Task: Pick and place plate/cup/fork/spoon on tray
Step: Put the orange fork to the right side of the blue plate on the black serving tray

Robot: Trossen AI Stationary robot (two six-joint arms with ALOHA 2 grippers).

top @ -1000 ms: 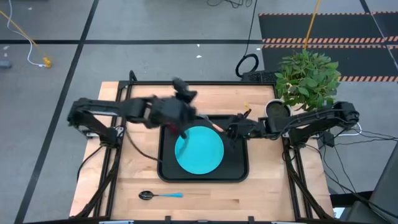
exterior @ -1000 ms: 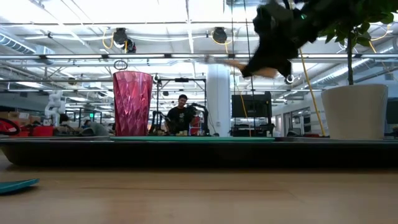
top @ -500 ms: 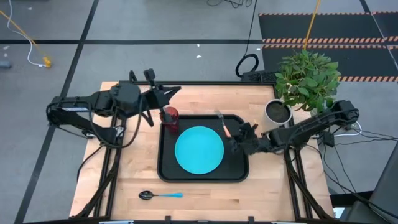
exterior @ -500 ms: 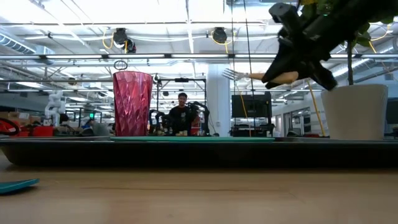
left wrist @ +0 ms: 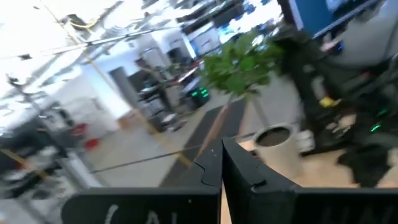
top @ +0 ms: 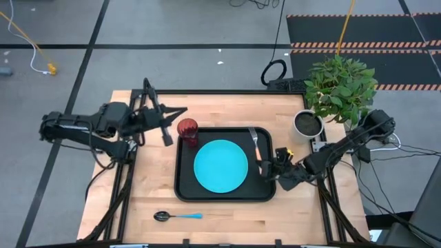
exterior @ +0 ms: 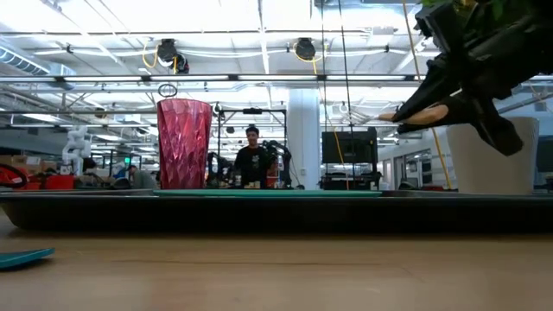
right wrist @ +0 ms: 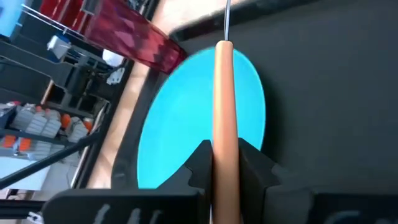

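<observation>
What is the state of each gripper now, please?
Left gripper: shut, holding nothing.
Right gripper: shut on the fork, above the tray.

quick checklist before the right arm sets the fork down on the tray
1. Fork clamped in right end effector: ok.
2. Fork over the tray, beside the plate: ok.
3. Fork's height above the tray floor: cannot tell.
4. Cup standing in the tray's far left corner, away from the fork: ok.
5. Left end effector off the tray: ok.
6. Spoon on the tray: not ok, it lies on the table.
</observation>
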